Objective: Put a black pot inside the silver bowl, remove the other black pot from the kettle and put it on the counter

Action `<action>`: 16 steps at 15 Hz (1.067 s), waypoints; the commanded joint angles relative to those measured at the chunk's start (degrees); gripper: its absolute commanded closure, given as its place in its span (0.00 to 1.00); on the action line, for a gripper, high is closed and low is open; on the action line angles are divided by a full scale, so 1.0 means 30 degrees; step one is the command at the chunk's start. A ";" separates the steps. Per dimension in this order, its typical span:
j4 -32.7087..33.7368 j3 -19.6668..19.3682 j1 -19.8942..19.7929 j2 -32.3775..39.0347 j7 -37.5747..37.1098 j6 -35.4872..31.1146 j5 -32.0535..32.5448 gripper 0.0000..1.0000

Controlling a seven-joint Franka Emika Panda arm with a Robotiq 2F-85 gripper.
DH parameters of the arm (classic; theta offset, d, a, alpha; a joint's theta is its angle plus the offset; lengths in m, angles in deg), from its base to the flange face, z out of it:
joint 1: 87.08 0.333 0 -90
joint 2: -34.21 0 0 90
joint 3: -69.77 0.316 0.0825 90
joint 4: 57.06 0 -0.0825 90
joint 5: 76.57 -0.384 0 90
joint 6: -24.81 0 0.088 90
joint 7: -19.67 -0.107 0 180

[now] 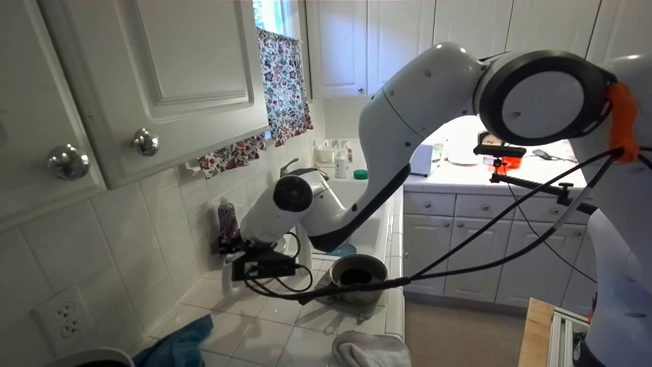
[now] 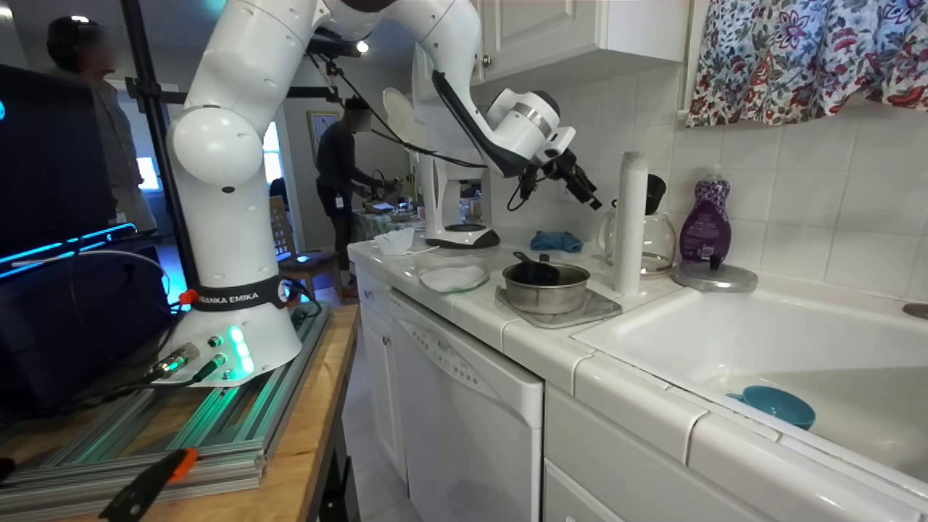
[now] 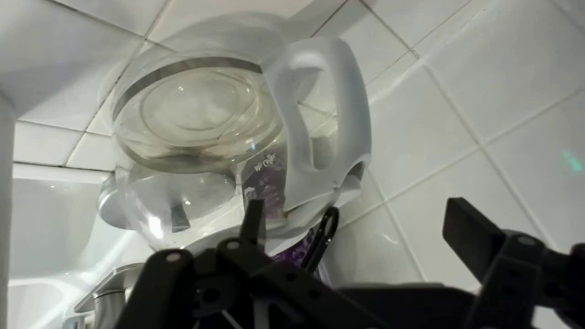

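- Half one looks done: the black pot sits inside the silver bowl.
- Half two isn't: the other black pot is up at the mouth of the kettle, so not yet on the counter.
- Left for us, as we judge it: grip, lift clear, set down.
- Our gripper is released: fingers well parted, holding nothing.
- Pose: we have the arm arched over from its base, wrist dropped. In an exterior view the gripper points between 4 and 5 o'clock; the kettle is at its 4 o'clock, the silver bowl at its 7.
- In the wrist view a black handle, probably the other black pot's, shows between the fingers, kettle body toward 10 o'clock. We can't tell if it's within reach.
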 commanded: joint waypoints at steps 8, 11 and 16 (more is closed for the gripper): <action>0.4158 -0.1929 0.1852 0.2865 -0.6894 0.1165 0.4619 0.00; 0.4337 -0.2039 0.2021 0.2949 -0.7939 0.1618 0.5275 0.00; 0.4217 -0.2037 0.2098 0.2886 -0.9284 0.2302 0.5873 0.02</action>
